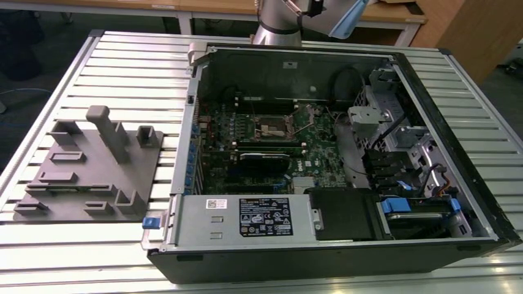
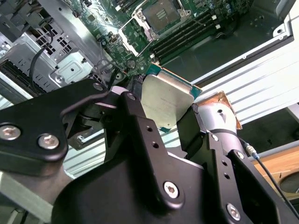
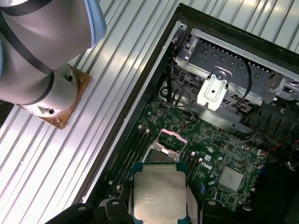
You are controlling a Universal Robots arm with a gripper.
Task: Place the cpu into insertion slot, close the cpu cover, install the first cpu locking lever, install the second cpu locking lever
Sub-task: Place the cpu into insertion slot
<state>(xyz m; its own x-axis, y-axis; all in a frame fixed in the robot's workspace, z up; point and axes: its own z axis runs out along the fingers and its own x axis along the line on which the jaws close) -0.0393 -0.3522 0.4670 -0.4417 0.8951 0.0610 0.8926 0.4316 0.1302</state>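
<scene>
cpu (image 2: 164,99) in gripper (image 2: 164,106), insertion slot (image 2: 161,12) beyond

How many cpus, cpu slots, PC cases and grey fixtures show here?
cpu: 1
cpu slot: 1
PC case: 1
grey fixture: 1
Total: 4

- The cpu (image 3: 159,193): dull silver-grey metal top, matt and faintly mottled, with a thin green edge.
- End effector (image 2: 163,109): black, matt, smooth hard parts with bright steel screw heads.
- Insertion slot (image 1: 275,127): silvery metal rim with a slight shine and a dark centre.
- Circuit board (image 1: 320,153): green, lightly glossy.
- Tabletop (image 1: 122,67): ribbed bare metal slats with a satin sheen.
- Case (image 1: 286,61): grey matt sheet metal inside, black outer shell.
- Power supply (image 1: 204,217): pale sheet metal carrying a paper label (image 1: 263,215).
- Fixture block (image 1: 90,177): grey matt plastic.
- Arm (image 3: 37,42): smooth satin grey with a pale blue plastic cap.
</scene>
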